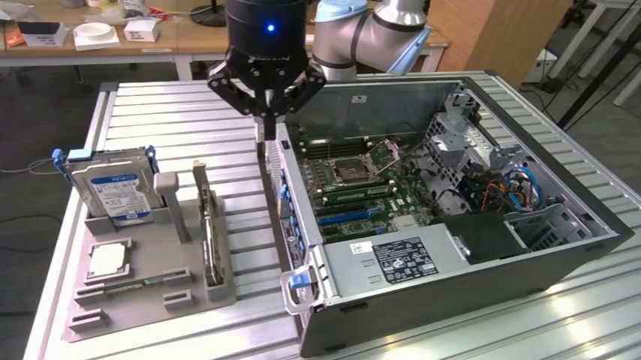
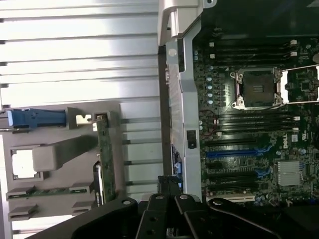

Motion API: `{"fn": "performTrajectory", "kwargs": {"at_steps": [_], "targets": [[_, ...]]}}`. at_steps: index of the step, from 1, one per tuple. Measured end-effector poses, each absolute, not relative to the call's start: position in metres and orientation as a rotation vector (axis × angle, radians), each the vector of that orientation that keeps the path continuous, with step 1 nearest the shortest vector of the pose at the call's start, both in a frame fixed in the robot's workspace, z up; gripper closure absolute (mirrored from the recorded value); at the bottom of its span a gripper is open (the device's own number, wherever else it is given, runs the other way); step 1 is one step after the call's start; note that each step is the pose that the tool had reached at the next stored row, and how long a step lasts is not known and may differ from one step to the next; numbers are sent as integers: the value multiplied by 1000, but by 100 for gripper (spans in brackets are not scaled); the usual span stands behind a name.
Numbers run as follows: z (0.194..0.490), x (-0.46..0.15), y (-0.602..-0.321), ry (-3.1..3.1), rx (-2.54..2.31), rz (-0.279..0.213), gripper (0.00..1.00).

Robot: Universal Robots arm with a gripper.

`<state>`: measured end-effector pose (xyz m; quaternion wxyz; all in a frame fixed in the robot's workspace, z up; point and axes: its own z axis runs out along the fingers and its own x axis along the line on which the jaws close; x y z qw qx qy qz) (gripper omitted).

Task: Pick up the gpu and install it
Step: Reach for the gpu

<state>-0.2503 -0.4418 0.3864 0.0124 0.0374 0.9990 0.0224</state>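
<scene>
The gpu (image 1: 210, 244) is a thin dark card standing on its edge in a slot of the grey holder tray (image 1: 150, 289), at the exterior view's left. In the wrist view the gpu (image 2: 105, 164) appears edge-on as a narrow green strip. My gripper (image 1: 266, 131) hangs shut with nothing between its fingers, above the gap between the tray and the open computer case (image 1: 481, 277), by the case's rear wall. It is apart from the gpu and higher than it. The gripper (image 2: 168, 183) points down beside the case's metal rear panel (image 2: 182, 109).
A hard drive (image 1: 115, 191) with a blue-white label stands upright in the tray, and a processor (image 1: 107, 259) lies flat nearer the front. The motherboard (image 2: 249, 129) lies in the case with blue and black slots. The slatted metal table (image 1: 180, 120) shows behind the tray.
</scene>
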Motion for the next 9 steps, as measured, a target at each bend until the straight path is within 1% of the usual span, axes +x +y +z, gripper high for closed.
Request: {"fn": "performTrajectory", "kwargs": {"at_steps": [9], "targets": [[381,-276,-449,3114,117,71,89]]}}
